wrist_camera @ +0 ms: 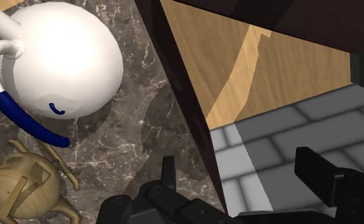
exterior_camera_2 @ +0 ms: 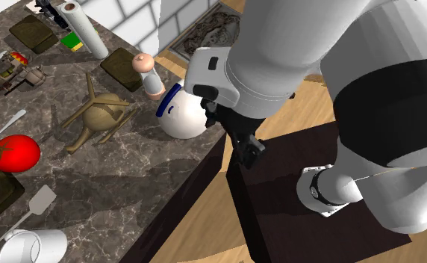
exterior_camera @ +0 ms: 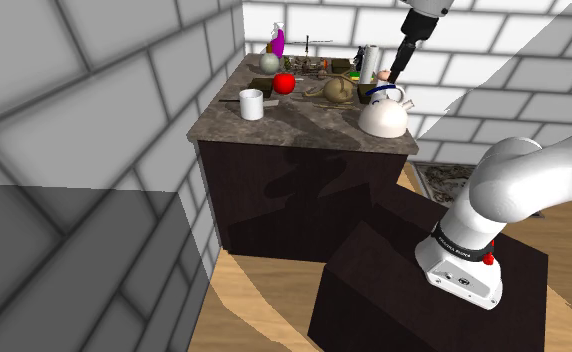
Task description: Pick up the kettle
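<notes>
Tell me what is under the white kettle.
The kettle stands on the dark marbled countertop, near its edge, with a dark cabinet below. Its round body covers the spot where its base meets the surface, so nothing there can be checked.

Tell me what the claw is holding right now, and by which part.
Nothing is held. The claw is open over the countertop edge, and the white kettle sits on the countertop to one side, untouched.

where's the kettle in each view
Shoulder view: kettle at the counter's front corner, right of centre.
Second exterior view: kettle at the counter's edge, near centre.
Wrist view: kettle on the counter, ahead of the open fingers.
Shared landmark: tan helicopter beside it.
</notes>
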`<state>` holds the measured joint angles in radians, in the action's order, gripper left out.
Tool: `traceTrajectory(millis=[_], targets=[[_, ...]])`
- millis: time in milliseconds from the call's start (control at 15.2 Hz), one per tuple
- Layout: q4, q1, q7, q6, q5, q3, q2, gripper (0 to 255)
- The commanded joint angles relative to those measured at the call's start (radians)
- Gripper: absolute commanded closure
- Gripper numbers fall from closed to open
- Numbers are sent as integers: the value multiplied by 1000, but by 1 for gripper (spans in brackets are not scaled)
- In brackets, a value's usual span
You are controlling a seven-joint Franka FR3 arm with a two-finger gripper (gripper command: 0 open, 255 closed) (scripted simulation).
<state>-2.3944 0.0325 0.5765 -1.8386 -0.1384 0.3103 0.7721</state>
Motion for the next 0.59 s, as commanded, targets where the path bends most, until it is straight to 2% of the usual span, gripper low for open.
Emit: traceTrajectory(millis=[0, 528], targets=[[17, 2, 69, -14, -26, 48, -29, 0], [105, -25, 336, -119, -86, 255, -207, 0]])
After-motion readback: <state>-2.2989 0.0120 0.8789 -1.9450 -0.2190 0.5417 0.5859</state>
